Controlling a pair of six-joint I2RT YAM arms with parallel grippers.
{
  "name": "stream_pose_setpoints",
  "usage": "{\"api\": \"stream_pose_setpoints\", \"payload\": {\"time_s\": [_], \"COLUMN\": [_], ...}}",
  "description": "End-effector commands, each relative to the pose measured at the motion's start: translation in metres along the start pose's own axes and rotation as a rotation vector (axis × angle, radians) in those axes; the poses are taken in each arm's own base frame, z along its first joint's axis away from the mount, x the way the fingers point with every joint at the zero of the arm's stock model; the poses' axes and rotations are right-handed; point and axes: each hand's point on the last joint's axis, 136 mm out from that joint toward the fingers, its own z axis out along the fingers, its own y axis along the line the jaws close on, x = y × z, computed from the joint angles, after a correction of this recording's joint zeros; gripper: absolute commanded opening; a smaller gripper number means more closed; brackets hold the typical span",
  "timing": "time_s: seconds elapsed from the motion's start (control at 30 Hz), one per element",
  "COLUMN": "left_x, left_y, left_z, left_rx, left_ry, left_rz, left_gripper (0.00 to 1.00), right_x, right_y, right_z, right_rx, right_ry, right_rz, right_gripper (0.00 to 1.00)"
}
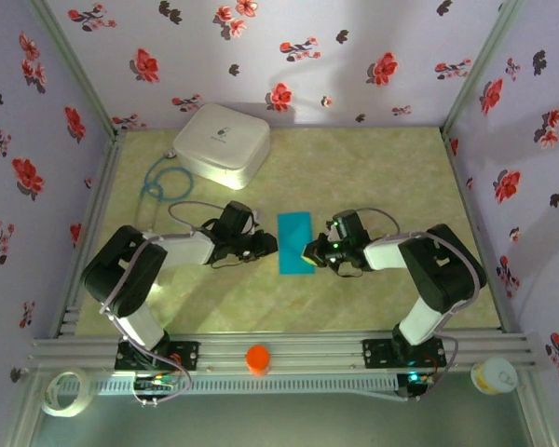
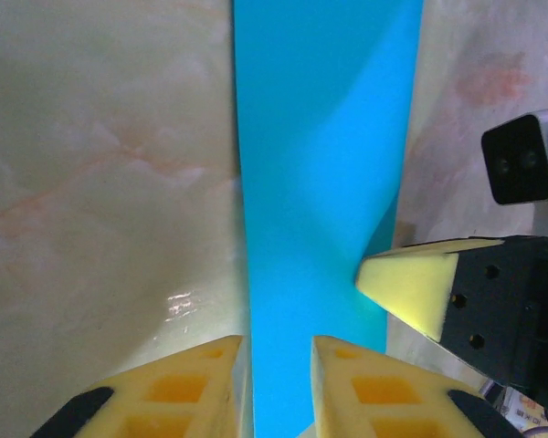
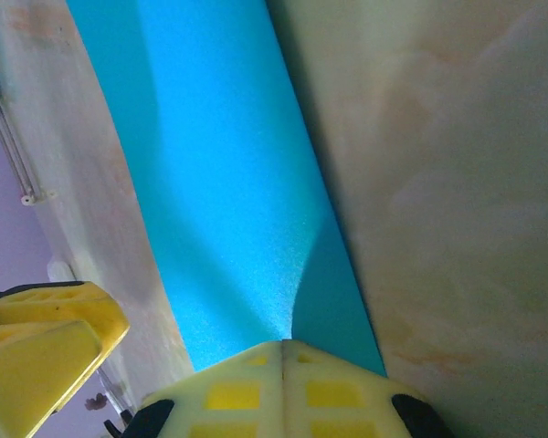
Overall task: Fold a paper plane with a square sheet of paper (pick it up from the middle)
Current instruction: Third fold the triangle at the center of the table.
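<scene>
The square sheet of paper (image 1: pixel 294 244) lies in the middle of the table as a narrow turquoise-blue rectangle, folded in half lengthwise. My left gripper (image 1: pixel 272 244) is low at its left long edge. In the left wrist view this gripper (image 2: pixel 276 342) stands narrowly open, with the paper (image 2: pixel 324 182) showing through the gap; one finger is over the bare table, the other over the paper. My right gripper (image 1: pixel 309 251) is at the right long edge. Its fingers (image 3: pixel 283 344) are shut together with their tips on the paper (image 3: pixel 219 182). The right gripper's yellow finger (image 2: pixel 411 283) touches that edge.
A white rounded box (image 1: pixel 222 144) stands at the back left, with a looped blue cable (image 1: pixel 156 182) beside it. An orange knob (image 1: pixel 257 358) sits on the front rail. A tape roll (image 1: pixel 65 391) and a small cup (image 1: pixel 494 377) lie outside the front corners. Flowered walls enclose three sides.
</scene>
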Motion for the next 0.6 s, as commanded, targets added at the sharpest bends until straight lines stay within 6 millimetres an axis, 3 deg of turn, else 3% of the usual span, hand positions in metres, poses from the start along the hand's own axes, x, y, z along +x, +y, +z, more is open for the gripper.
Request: {"api": "stream_pose_setpoints", "payload": {"time_s": [0.0,0.57], "left_x": [0.003,0.010], "left_y": [-0.010,-0.006], "left_z": [0.007,0.019], "left_rx": [0.025,0.020], "left_ry": [0.031,0.086], "left_rz": [0.004,-0.009], "left_gripper": [0.26,0.27], "right_x": [0.014,0.015], "right_y": [-0.046,-0.048], "right_z": [-0.003,-0.004], "right_rx": [0.169,0.181], "right_ry": [0.009,0.013], "right_rz": [0.101,0.095], "right_gripper": [0.00,0.00]}}
